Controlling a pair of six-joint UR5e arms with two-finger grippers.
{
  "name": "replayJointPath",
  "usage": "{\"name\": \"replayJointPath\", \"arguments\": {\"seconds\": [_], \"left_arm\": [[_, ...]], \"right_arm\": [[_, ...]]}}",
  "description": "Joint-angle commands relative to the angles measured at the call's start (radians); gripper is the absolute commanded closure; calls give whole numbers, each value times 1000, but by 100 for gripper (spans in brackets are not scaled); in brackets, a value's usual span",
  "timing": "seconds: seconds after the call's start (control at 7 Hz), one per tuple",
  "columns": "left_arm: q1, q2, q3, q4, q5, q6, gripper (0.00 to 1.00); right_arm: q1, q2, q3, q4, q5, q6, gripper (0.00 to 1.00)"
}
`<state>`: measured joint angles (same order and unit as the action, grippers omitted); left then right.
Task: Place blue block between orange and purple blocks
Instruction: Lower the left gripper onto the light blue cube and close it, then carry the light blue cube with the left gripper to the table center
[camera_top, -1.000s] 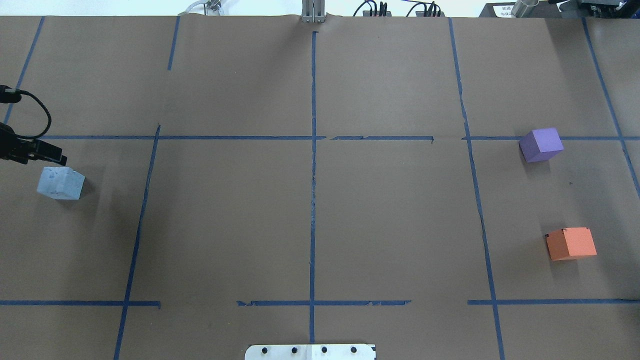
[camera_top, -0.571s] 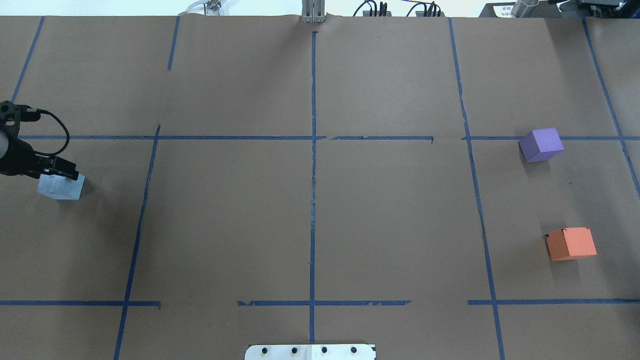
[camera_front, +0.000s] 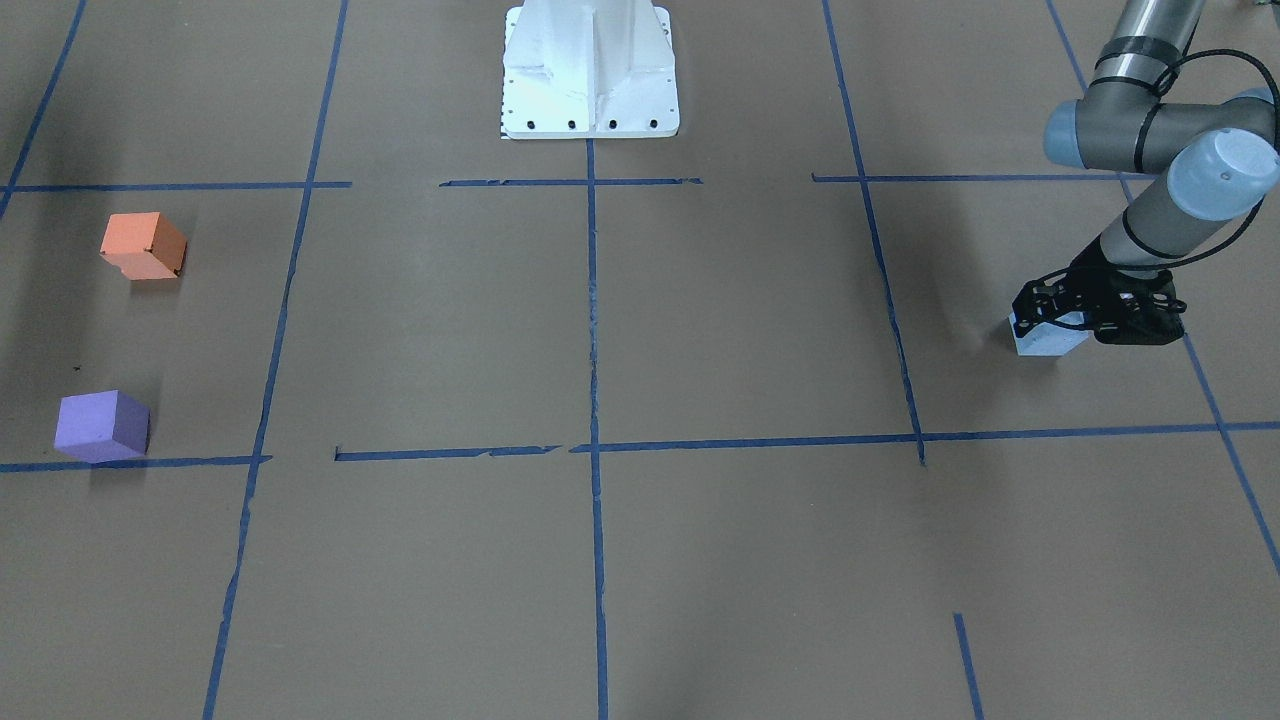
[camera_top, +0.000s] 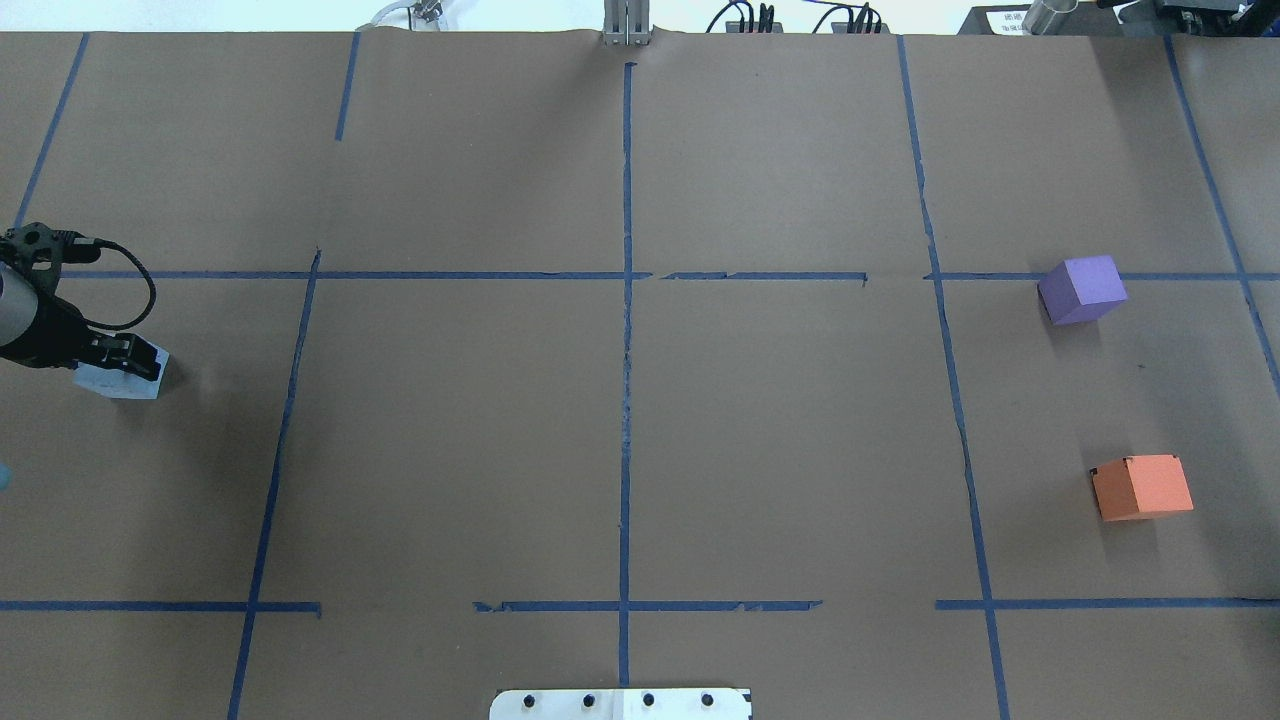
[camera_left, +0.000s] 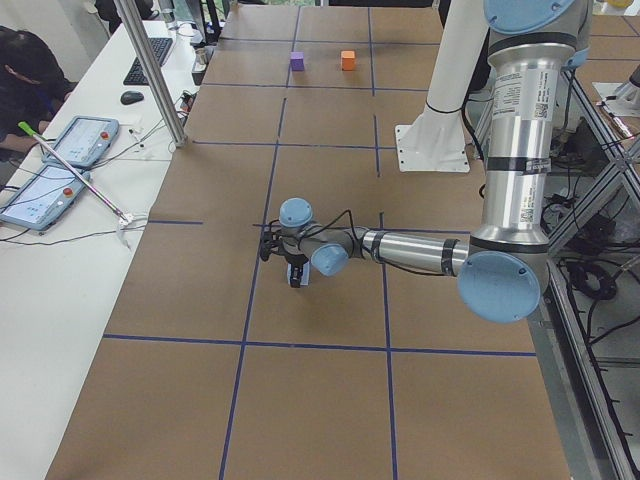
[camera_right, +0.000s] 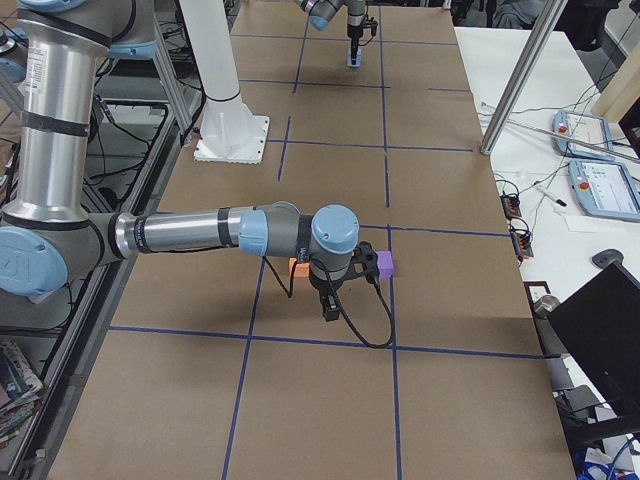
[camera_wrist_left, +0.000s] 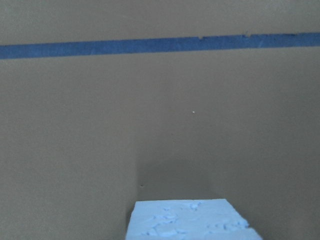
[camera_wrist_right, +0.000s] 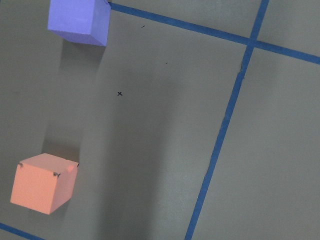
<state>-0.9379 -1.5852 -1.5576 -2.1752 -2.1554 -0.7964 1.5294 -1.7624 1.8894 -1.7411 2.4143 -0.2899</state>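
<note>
The pale blue block (camera_top: 122, 384) sits on the table's far left; it also shows in the front view (camera_front: 1040, 343) and at the bottom of the left wrist view (camera_wrist_left: 190, 222). My left gripper (camera_top: 126, 356) is right over it, down at its top, and looks open around it. The purple block (camera_top: 1083, 288) and the orange block (camera_top: 1142, 487) stand apart at the far right, with bare paper between them. Both show in the right wrist view: purple block (camera_wrist_right: 80, 20), orange block (camera_wrist_right: 42, 183). My right gripper (camera_right: 328, 310) hovers by them; I cannot tell whether it is open or shut.
Brown paper with blue tape lines (camera_top: 626, 300) covers the table. The white robot base (camera_front: 590, 70) stands at the near middle edge. A cable (camera_top: 130, 290) loops off the left wrist.
My left gripper has moved right and down from beside the blue block onto it and now covers most of its top. The blocks have not moved.
</note>
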Motion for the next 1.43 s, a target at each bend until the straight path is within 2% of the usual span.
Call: {"name": "replayJointPath", "arguments": {"seconds": [0.0, 0.14, 0.29, 0.43, 0.57, 0.71, 0.86, 1.0, 1.29], "left_arm": [[-13, -13, -107, 84, -1, -3, 80], [-13, -100, -227, 302, 5, -3, 78], [0, -251, -293, 513, 66, -4, 72], [102, -400, -291, 660, 93, -82, 71], [243, -482, -267, 667, 141, -225, 71], [299, -604, -187, 657, 198, -341, 71], [344, -750, -54, 652, 200, -421, 71], [367, -824, 52, 606, 204, -458, 71], [437, -851, 186, 439, 279, -516, 68]], "right_arm": [[0, -3, 4, 0, 0, 2, 0], [0, -5, 5, 0, 0, 0, 0], [0, -5, 5, 0, 0, 2, 0], [0, -5, 4, 0, 0, 2, 0], [0, -5, 4, 0, 0, 2, 0], [0, -3, -1, 0, 0, 0, 0], [0, -3, -1, 0, 0, 0, 0], [0, -3, -1, 0, 0, 0, 0], [0, -3, -1, 0, 0, 0, 0]]}}
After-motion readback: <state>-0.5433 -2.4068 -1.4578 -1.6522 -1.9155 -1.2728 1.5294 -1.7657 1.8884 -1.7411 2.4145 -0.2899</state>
